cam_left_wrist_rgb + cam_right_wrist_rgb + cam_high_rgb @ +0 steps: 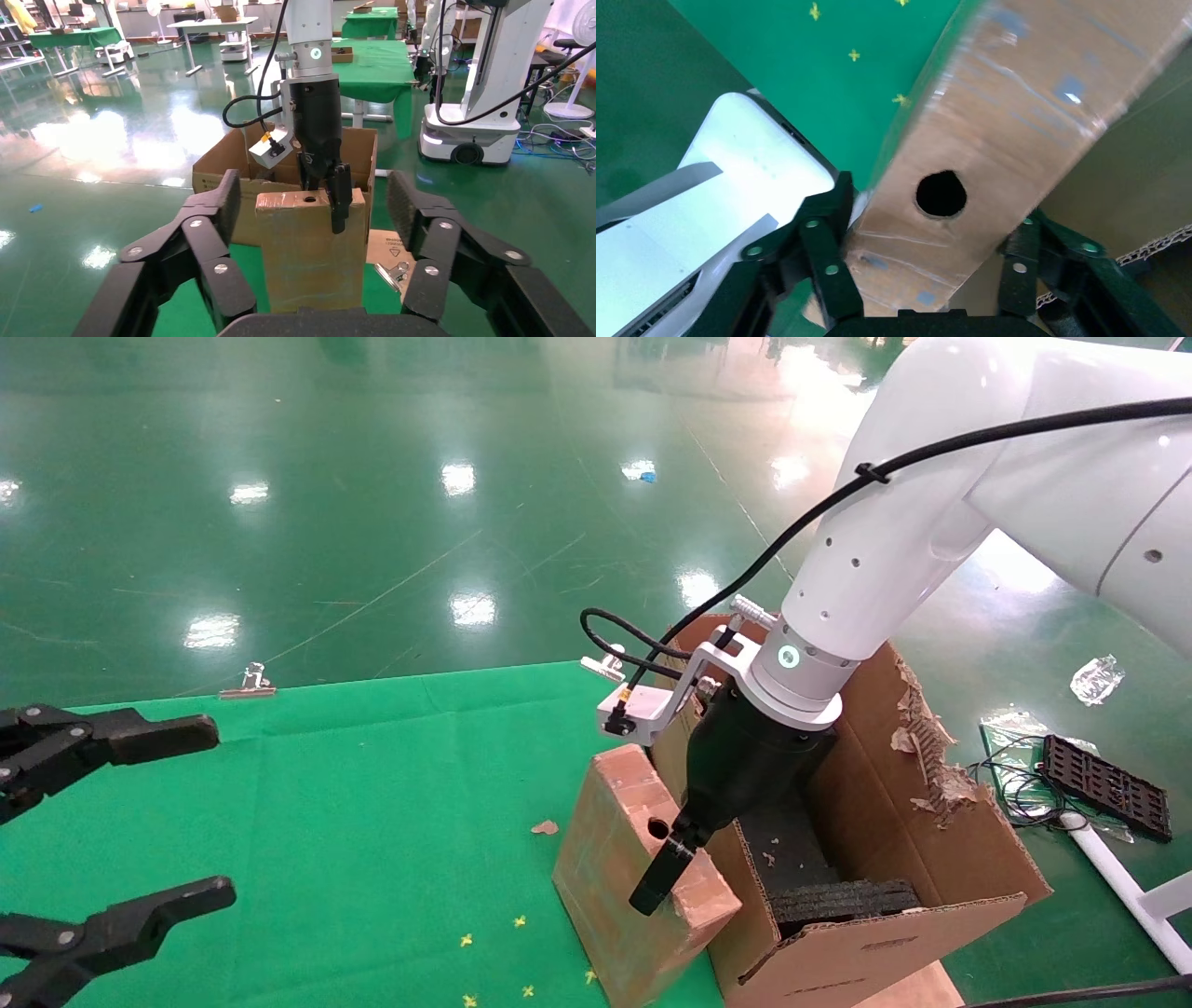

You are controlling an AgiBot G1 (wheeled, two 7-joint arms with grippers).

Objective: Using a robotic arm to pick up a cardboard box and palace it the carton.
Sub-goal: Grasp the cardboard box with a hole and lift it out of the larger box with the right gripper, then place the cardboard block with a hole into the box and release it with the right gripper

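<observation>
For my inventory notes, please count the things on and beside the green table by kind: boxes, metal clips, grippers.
Boxes: 2, the cardboard box and the carton
Metal clips: 2
Grippers: 2, left gripper and right gripper
Total: 6

The cardboard box (622, 859) is matt brown card, scuffed, with glossy tape strips over its holed top. The carton (917, 822) is rough corrugated board with torn, frayed flap edges and coarse black foam inside. The robotic arm (894, 551) has a glossy white shell and a matt black pincer (663, 877). Matt green cloth covers the surface (372, 803); the floor (372, 477) is glossy green.
</observation>
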